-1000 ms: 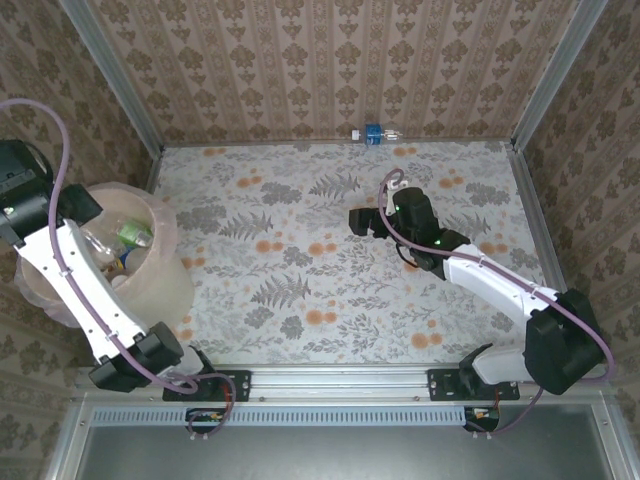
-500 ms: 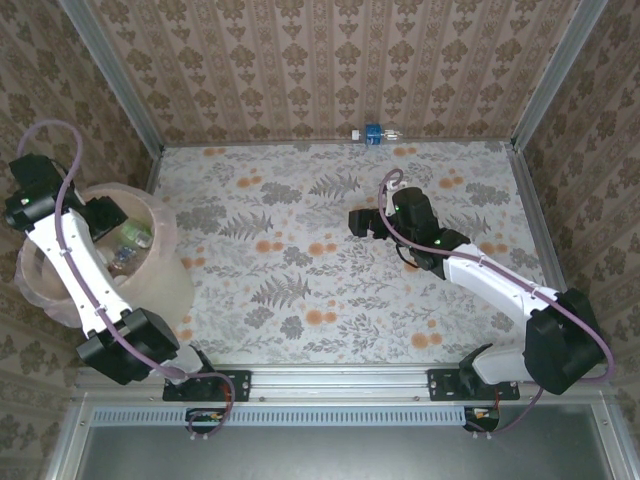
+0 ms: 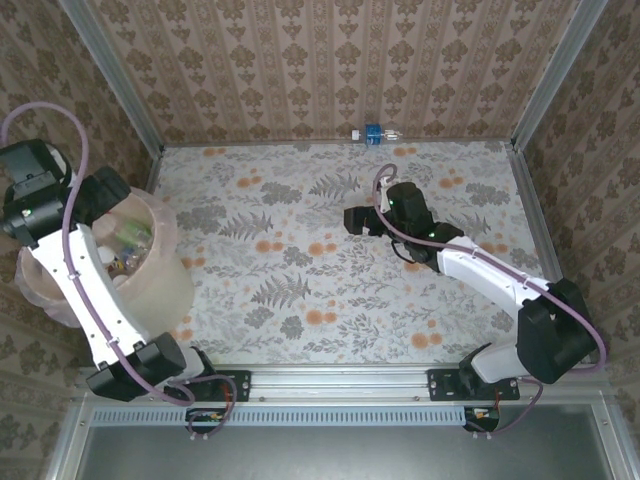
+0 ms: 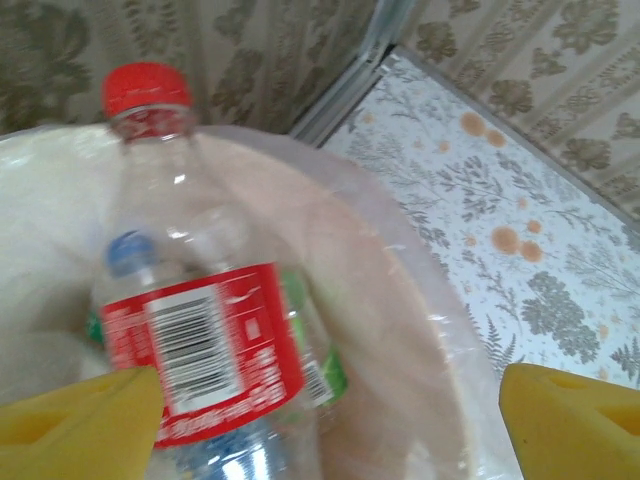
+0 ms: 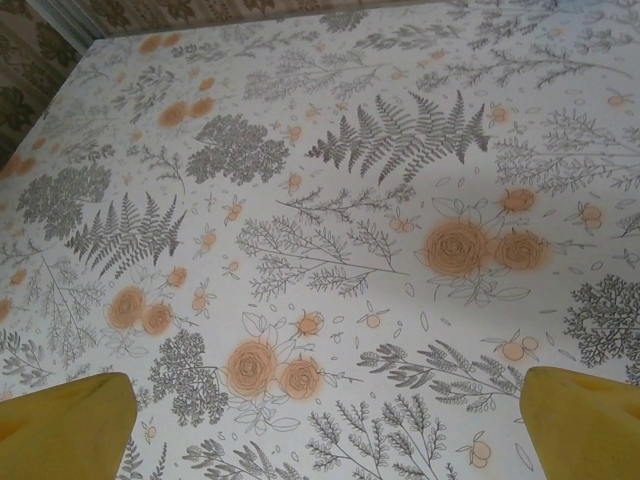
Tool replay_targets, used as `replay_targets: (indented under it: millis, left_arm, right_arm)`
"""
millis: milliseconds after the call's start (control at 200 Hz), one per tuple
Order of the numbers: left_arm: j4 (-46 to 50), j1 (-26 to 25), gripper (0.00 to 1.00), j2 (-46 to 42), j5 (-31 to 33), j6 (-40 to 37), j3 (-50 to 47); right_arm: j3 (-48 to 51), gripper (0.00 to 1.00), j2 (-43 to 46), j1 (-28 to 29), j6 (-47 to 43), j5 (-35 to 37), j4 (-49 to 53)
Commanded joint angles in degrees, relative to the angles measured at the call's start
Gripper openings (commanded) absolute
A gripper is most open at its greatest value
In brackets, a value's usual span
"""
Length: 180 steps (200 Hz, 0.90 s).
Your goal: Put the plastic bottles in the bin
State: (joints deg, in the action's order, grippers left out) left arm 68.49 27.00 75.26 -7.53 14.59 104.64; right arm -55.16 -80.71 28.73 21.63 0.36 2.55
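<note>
My left gripper hangs over the bin, a pale peach tub lined with a clear bag. In the left wrist view its yellow fingertips stand wide apart, so the left gripper is open. A clear bottle with a red cap and red label lies loose and blurred beside the left tip, inside the bin's rim. A green-labelled bottle lies under it, and several bottles show in the bin from above. My right gripper is open over the mid table, and the wrist view shows this gripper with only flowered cloth between its fingers. A blue-labelled bottle lies at the back wall.
Patterned walls close the table in at the back and both sides, with metal corner posts. The bin stands at the table's left edge. The flowered cloth runs flat between the two arms.
My left gripper has opened wide over the bin and let go of the red-labelled bottle, and its wrist has shifted above the rim. The right gripper has edged slightly left.
</note>
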Motion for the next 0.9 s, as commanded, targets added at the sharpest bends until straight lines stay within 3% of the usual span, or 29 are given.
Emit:
replay_targets:
  millis: [0,145,320,500,660,895]
  left_arm:
    - [-3.4,-1.4,0.85,2.9,0.5,1.7,-1.5]
    - [1.0,-1.5,0.72,6.0,10.1,2.2,-3.1]
    - [-1.4,-2.5,0.69,-2.4,14.0,4.0,-14.7]
    - [-2.5,-1.2,0.72,-3.1,11.5,3.4,-17.5]
    - [-2.4,-1.3,0.76,-2.1,8.3,3.0,-13.5]
    - [-4.5,-2.8,0.89,-6.7,9.6,3.4,-8.0]
  right_arm:
    - [-1.5,1.0,-0.4,0.0,1.2,-1.1,1.9]
    - [-0.9,1.0,0.0,0.0,1.6,-1.0,1.9]
    - [-0.5,1.0,-0.3,0.0,1.9,-1.1,1.7]
    - [-2.0,1.0,-1.5,-0.1,1.7,-2.2,2.1]
    - [-1.9,1.0,-1.5,0.0,2.3,-2.4,2.0]
    - [-0.7,1.0,0.0,-0.2,2.6,-0.4,0.1]
